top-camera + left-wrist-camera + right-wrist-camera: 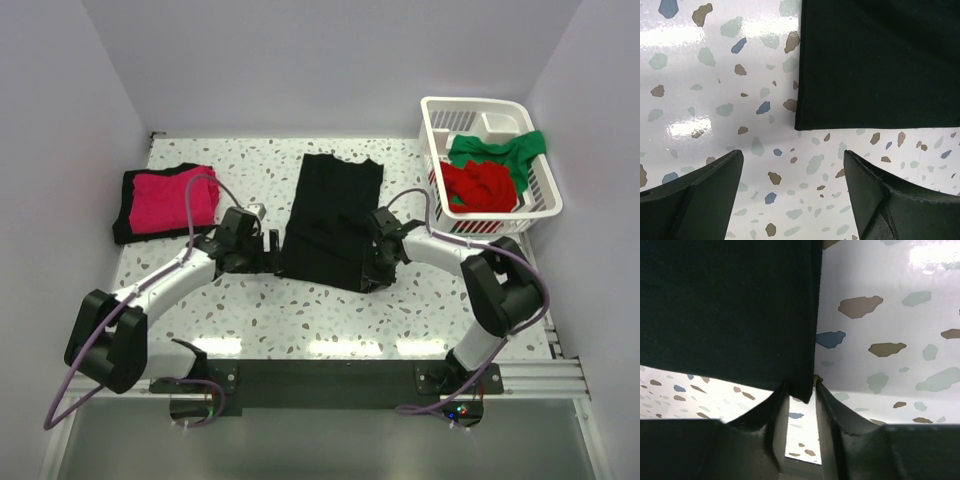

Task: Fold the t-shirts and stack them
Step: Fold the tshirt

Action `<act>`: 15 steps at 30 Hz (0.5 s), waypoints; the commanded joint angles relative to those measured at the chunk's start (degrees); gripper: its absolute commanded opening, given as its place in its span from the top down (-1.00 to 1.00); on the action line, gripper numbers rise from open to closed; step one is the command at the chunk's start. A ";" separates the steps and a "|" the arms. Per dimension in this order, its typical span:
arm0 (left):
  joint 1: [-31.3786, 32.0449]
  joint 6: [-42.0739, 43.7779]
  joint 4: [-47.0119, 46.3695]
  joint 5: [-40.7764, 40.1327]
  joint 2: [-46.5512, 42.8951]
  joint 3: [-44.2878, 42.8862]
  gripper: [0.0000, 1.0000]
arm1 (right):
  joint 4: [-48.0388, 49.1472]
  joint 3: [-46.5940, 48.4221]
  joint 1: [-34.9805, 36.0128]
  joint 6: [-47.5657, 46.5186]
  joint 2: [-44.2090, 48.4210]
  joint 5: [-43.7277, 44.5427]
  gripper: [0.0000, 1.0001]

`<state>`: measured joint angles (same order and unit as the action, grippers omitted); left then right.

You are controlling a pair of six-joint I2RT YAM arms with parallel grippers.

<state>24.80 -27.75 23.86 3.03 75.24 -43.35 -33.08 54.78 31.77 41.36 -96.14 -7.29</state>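
Black t-shirt (330, 210) noted mid-table, laid flat on the speckled table (400, 320) as a long narrow panel, sleeves apparently already turned in. Its long axis runs away from the arm bases. The near hem lies between the two grippers.

Right gripper (801, 392): fingers are closing on the near right corner of the garment. In the right wrist view the cloth is seen between the pads, not yet pinched or raised, with bare table showing beyond its edge. The pinch is judged to be under way so that the hem can be carried toward the collar end.

Left gripper (792, 167): jaws are spread wide with nothing between them. The near left corner of the garment is seen just ahead of the fingers, flat on the table and not touched. This placement is judged to be a lining-up for a matching pinch, so that both near corners can be raised together and the fold kept square.

Pink t-shirt (172, 198) recorded far left, folded and set on top of a folded black shirt (124, 208); this is taken as the stack in progress. White basket (440, 108) at far right holds a green t-shirt (495, 150) over a red t-shirt (478, 188), both crumpled and unfolded.

The step in hand is judged to be the crosswise half-fold of the centre garment. Risk noted: the hem may be dragged askew if the lift is made before the left pinch is secured.
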 commanded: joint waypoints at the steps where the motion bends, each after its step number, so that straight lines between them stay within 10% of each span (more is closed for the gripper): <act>1: -0.19 -1.25 0.05 -0.74 1.13 -0.42 -0.72 | 0.91 1.03 0.14 -1.28 -1.51 0.00 0.44; 7: -0.19 -3.36 -1.79 -0.57 4.82 -0.42 -0.67 | 0.03 0.76 0.40 -1.73 -1.51 -0.09 0.90; 15: -0.19 -7.85 -7.07 3.47 7.81 0.03 -0.54 | -1.20 1.11 0.40 -2.52 -1.51 -0.01 0.99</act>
<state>24.80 -32.80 20.97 4.60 82.24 -43.22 -32.80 55.24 31.83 40.27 -96.75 -8.36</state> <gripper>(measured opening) 0.770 0.061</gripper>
